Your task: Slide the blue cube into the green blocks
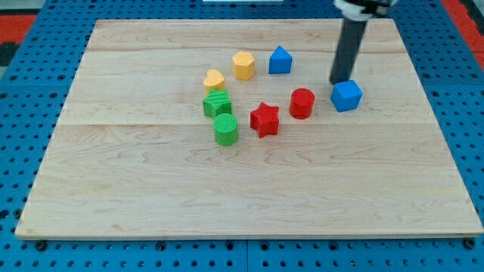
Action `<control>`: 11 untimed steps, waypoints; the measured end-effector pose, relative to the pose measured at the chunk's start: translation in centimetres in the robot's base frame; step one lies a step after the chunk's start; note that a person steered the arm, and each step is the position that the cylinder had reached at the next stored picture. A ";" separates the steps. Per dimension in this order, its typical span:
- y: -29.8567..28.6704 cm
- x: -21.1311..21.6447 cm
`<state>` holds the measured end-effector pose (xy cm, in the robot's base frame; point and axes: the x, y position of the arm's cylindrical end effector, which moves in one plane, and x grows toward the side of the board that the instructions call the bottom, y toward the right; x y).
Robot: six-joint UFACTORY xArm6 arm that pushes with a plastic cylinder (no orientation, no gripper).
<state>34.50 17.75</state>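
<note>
Down at my tip (339, 81) the end effector is a plain dark rod with no jaws to open or close, so it holds nothing, and its end sits right at the back of the blue cube (346, 96), at roughly the cube's 11 o'clock; whether they touch I can't tell. The rod drops in from the view's top-right, nearly upright and leaning slightly, its upper part cut off by the frame edge. The blue cube rests on the wooden bench (249, 196) at about 2 o'clock from the board's centre, well apart from the green blocks. Those two sit near the centre: a green star-shaped block (217, 104) with a green cylinder (225, 130) just beside it at its 5 o'clock. Between the blue cube and the greens lie a red cylinder (302, 103), near the cube at its 9 o'clock, and a red star (265, 119) further on toward the greens. Above the green pair, a yellow heart-like block (215, 79) sits at 12 o'clock, a yellow hexagonal block (243, 65) at 1 o'clock, and a blue house-shaped block (280, 60) just to its 3 o'clock side.
</note>
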 end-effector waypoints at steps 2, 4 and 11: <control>7.3 6.0; -4.4 5.5; -4.1 -1.5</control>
<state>32.98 13.64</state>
